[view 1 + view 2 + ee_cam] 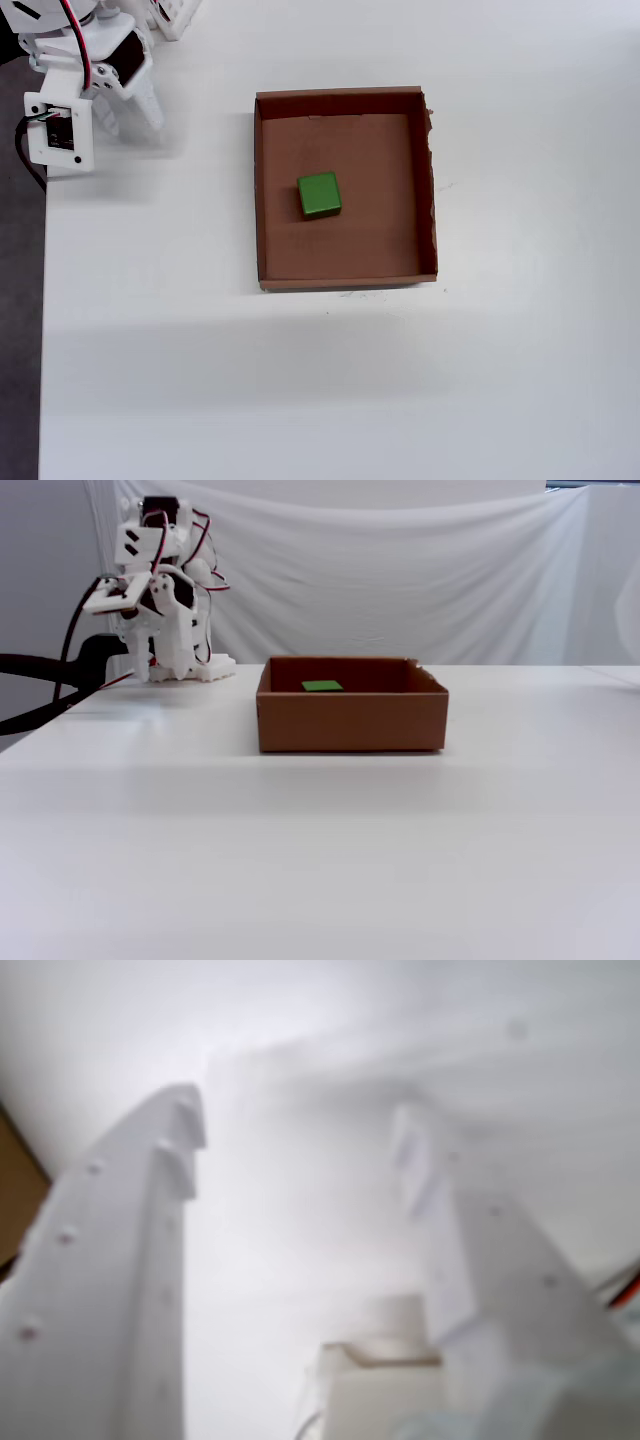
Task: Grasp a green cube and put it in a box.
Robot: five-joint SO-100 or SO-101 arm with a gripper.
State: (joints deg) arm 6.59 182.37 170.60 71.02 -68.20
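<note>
Resting in box (345, 262), green cube (320, 195), gripper (130, 112) apart

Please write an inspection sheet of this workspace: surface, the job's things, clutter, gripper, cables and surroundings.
Surface: plain white table, bare around the box.
Job's things: small bright-green cube lies on the floor of the shallow brown cardboard box, left of the middle in the overhead view, apart from every wall.
Clutter: nothing seen.
Gripper: white two-finger gripper empty, jaws apart in the wrist view; arm folded at the table's far left corner in the overhead view, away from the box.
Cables: red and black wires on the arm; thick black cable off the table edge.
Surroundings: white cloth backdrop behind the table.
</note>
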